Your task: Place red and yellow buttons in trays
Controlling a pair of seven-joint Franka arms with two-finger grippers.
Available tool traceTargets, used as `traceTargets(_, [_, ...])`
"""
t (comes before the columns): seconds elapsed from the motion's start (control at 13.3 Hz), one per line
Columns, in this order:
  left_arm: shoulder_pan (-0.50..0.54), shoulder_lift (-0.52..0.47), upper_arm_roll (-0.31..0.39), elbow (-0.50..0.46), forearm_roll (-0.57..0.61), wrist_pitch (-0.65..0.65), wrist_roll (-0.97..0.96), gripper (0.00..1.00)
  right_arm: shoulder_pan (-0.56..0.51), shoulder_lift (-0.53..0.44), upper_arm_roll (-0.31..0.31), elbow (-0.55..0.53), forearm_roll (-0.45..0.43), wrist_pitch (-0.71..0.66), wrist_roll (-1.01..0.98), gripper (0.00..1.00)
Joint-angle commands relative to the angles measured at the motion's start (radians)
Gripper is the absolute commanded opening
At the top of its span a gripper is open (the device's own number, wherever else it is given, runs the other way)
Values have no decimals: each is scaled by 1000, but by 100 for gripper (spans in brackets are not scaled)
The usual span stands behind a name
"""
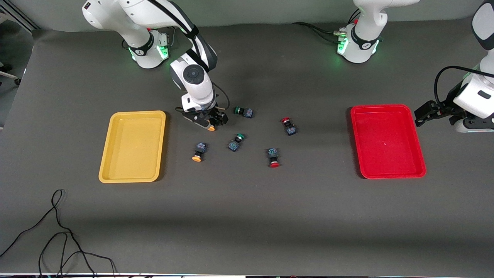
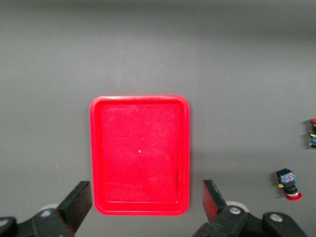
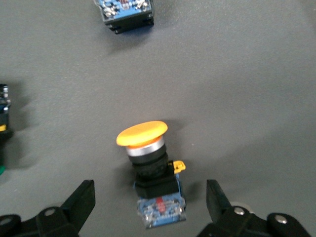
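Observation:
My right gripper point(image 1: 210, 121) is open and low over the table, its fingers on either side of the dark body of a yellow button point(image 1: 211, 127), seen close in the right wrist view point(image 3: 148, 163) with its orange-yellow cap up. A second yellow button point(image 1: 197, 153) lies nearer the front camera. Two red buttons point(image 1: 288, 126) point(image 1: 274, 158) lie toward the red tray point(image 1: 387, 141). The yellow tray point(image 1: 133, 146) is empty, and so is the red one point(image 2: 139, 128). My left gripper point(image 1: 421, 115) waits open in the air beside the red tray.
Two green-capped buttons point(image 1: 243, 112) point(image 1: 236, 142) lie among the others. A dark button body point(image 3: 126, 12) shows at the edge of the right wrist view. A loose black cable point(image 1: 58, 231) lies near the table's front edge.

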Motion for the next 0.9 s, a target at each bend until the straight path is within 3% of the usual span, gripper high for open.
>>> traceTargets(0.0, [-8,-22,1,-67,-10,10,0,100,10,19,-11,20,-3,11,6,65])
traceTargets(0.08, [-12,-22,-6,-87,-12,19,-11,100,10,14,-11,20,-4,6,3,45])
traceTargets(0.23, [-54,-24,-7,-153,-71,60,-58,100,9,11,-13,20,-6,2,-22,24])
traceTargets(0.38, [-118,-22,-7,-236,-73,154,-124,100,7,-9,-17,31,-6,-14,-36,22])
traceTargets(0.45, [-153,-19,-9,-288,-73,213,-176,100,4,-30,-20,57,-6,-84,-37,22])
traceTargets(0.6, [-248,5,-9,-389,-73,365,-307,100,-2,-81,-34,169,-6,-298,-37,22])
traceTargets(0.83, [-377,114,-9,-411,-73,470,-515,100,-2,-121,-127,330,6,-581,-190,22])
